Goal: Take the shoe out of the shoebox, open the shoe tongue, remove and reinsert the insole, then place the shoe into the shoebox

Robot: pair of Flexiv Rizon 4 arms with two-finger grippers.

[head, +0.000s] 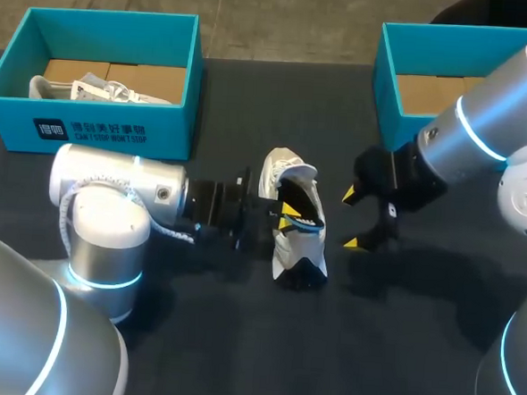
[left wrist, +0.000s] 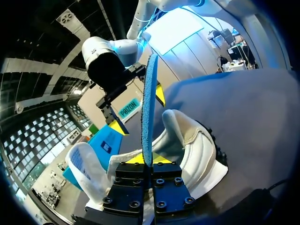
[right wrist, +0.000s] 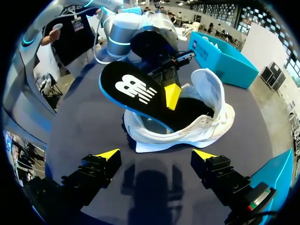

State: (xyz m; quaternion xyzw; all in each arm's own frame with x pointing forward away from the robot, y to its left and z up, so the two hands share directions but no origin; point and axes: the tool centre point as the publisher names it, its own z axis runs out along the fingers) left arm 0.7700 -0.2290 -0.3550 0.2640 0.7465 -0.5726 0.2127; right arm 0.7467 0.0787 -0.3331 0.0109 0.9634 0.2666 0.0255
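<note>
Head view: the white shoe [head: 296,226] lies on the dark bench [head: 236,357], out of the teal shoebox [head: 385,106]; boxing it is not yet done. Left wrist view: the left hand [left wrist: 149,159] pinches the thin, blue-edged insole [left wrist: 148,103]. Right wrist view: the black-topped insole sits half inside the shoe; the right hand [right wrist: 156,153] gapes wide, empty.
</note>
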